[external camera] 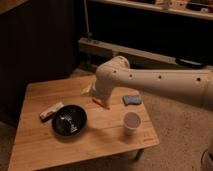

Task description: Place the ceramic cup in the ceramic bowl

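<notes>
Fingers standing wide w/ nothing held; gripper hiding behind arm (pixel 150 82), just beyond ceramic bowl (pixel 69 120). Bowl's showing only light glints inside. Ceramic cup (pixel 132 121) sitting upright right of bowl, well apart, inside looking greyish. Packet (pixel 51 111) lying just left of bowl.

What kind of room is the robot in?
Probably a dim indoor room, maybe a lab: a low wooden table on speckled floor, dark shelving behind. The gripper hangs over the table, beyond the ceramic bowl and ceramic cup.
</notes>
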### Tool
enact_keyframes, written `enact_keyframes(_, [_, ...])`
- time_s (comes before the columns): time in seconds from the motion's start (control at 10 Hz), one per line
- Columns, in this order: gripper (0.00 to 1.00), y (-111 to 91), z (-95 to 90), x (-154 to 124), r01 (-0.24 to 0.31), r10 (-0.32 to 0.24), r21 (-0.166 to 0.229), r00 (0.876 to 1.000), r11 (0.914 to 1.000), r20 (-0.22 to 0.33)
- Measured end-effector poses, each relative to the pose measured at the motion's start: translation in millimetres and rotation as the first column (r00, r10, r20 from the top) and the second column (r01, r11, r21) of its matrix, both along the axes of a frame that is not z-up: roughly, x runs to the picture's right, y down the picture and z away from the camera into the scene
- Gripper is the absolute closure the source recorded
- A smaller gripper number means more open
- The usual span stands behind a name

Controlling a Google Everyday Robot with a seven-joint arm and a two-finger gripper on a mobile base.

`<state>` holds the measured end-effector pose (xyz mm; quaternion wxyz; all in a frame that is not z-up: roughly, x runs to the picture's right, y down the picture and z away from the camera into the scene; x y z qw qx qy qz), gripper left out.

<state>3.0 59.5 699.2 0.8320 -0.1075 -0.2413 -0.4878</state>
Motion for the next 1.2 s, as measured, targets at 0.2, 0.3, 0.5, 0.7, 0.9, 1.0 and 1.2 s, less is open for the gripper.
enact_keyframes(0.2, [0.2,4.0,-12.6,52.8,-0.026,0.027,0.017,0.996,0.9995,-0.08])
enact_keyframes(0.3, [0.2,7.1,-19.8,80.5,-0.04,0.042,0.016,0.991,0.9991,-0.128])
enact_keyframes(0.5, [0.2,21.9,-31.3,134.3,-0.081,0.077,-0.006,0.971,0.9967,-0.226])
enact_keyframes(0.7, [0.2,49.8,-34.5,181.2,-0.147,0.127,-0.041,0.942,0.9883,-0.31])
enact_keyframes(0.9, [0.2,86.5,-23.6,200.9,-0.218,0.179,-0.072,0.919,0.9734,-0.352])
enact_keyframes(1.0, [0.2,102.1,-19.0,204.1,-0.24,0.195,-0.087,0.913,0.9668,-0.357])
enact_keyframes(1.2, [0.2,118.2,-12.7,195.5,-0.264,0.21,-0.116,0.914,0.9575,-0.347])
